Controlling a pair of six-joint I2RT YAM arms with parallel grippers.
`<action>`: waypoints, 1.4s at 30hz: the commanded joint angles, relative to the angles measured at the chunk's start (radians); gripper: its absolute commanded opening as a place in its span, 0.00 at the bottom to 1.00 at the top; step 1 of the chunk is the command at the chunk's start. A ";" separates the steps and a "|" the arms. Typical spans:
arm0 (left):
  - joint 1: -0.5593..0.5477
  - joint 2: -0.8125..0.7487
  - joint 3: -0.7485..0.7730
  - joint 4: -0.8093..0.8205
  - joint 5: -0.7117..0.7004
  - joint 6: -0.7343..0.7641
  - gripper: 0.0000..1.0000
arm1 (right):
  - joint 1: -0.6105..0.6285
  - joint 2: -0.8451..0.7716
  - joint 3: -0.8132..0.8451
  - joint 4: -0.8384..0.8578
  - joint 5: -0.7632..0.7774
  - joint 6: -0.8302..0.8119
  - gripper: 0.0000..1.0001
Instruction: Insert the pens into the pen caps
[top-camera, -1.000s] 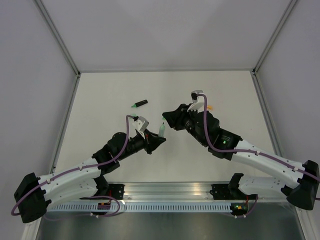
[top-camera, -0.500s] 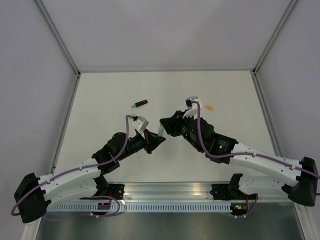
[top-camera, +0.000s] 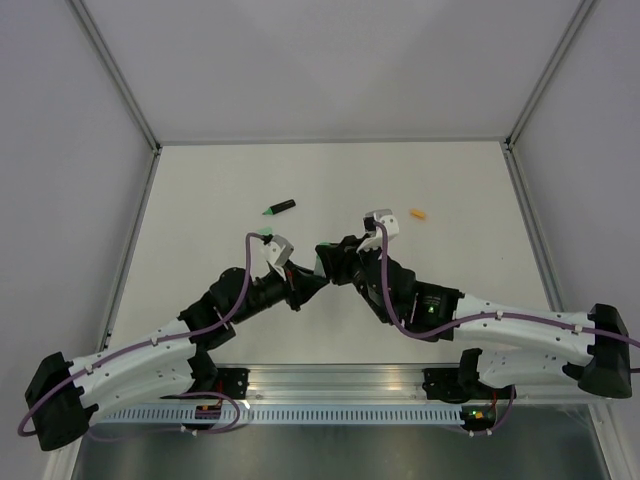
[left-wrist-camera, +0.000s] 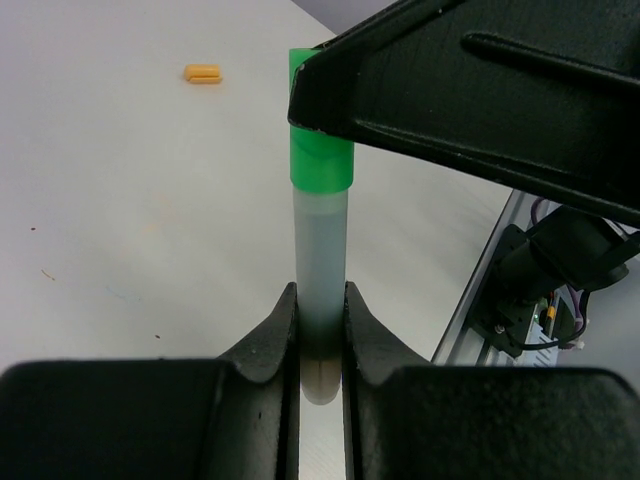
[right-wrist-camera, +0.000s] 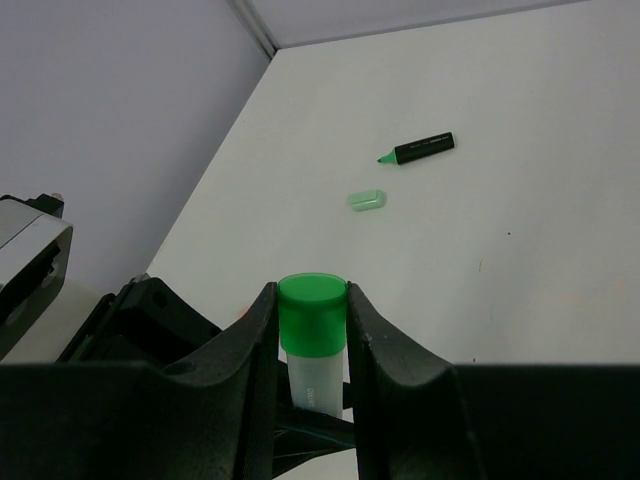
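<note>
Left wrist, pale pen (left-wrist-camera: 320, 265), green cap (left-wrist-camera: 320, 165) pointing outward

White table (top-camera: 220, 180) is filling most of the view, showing a few tiny dark specks (left-wrist-camera: 32, 228). Grey walls (top-camera: 330, 60) are boxing it in, metal posts (top-camera: 114, 75) are running up the corners, aluminium rail (top-camera: 340, 380) is lying along the near edge.

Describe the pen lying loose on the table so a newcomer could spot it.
On the white table, look left of centre, beyond the left gripper. The pen lies flat there near a pale green cap: black barrel, green tip, far longer than the tiny orange cap.
</note>
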 joint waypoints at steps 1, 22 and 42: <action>0.005 -0.032 0.007 0.087 -0.036 -0.015 0.02 | 0.053 0.018 -0.033 -0.012 0.067 -0.016 0.06; 0.005 -0.023 -0.006 0.133 0.056 -0.003 0.02 | 0.061 -0.047 0.100 -0.063 0.146 -0.095 0.77; 0.005 -0.060 -0.029 0.165 0.100 0.002 0.02 | 0.059 0.030 0.146 -0.075 0.092 -0.092 0.49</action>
